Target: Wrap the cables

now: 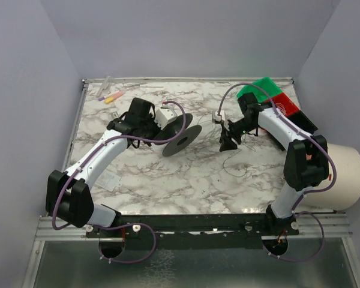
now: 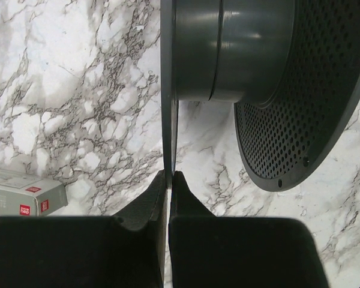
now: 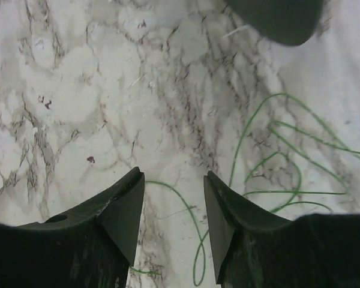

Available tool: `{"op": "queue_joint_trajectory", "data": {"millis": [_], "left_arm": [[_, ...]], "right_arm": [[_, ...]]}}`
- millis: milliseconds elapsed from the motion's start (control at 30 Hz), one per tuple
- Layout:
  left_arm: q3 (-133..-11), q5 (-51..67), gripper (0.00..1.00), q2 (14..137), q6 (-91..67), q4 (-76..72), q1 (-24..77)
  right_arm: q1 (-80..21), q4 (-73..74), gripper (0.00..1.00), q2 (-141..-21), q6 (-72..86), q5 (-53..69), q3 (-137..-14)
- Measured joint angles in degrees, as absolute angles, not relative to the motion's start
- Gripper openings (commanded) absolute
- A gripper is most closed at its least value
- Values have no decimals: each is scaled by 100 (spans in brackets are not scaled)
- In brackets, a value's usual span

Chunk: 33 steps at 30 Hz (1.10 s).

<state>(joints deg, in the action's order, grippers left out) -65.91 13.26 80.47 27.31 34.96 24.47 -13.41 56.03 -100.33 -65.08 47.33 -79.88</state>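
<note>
The cables are hair-thin green wires lying in loose curls on the marble table; from above they show only as faint strands. My right gripper hovers just over them, open, with one strand running across the table below the gap and nothing held. It sits at centre right in the top view. My left gripper is shut on the thin flange of the black spool, which stands tilted on its edge. The spool's hub and perforated far flange fill the left wrist view.
A small white wrist camera is mounted behind the right gripper. Green and red items sit at the back right, and a white bucket stands off the right edge. Pens lie back left. A grey carton is beside the left gripper.
</note>
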Motion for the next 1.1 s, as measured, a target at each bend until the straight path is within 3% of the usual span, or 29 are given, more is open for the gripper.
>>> {"op": "queue_joint_trajectory", "data": {"millis": [400, 633, 1100], "left_arm": [[-6490, 1376, 0, 7981, 2561, 3382, 2368], [-6477, 1406, 0, 7981, 2550, 3345, 2368], [-6416, 1441, 0, 7981, 2530, 3245, 2368]], "right_arm": [[-1509, 4300, 48, -9937, -6084, 3771, -6807], [-1568, 3682, 35, -9948, -5778, 3463, -6820], [-1581, 4359, 48, -9421, -6200, 3883, -7216]]}}
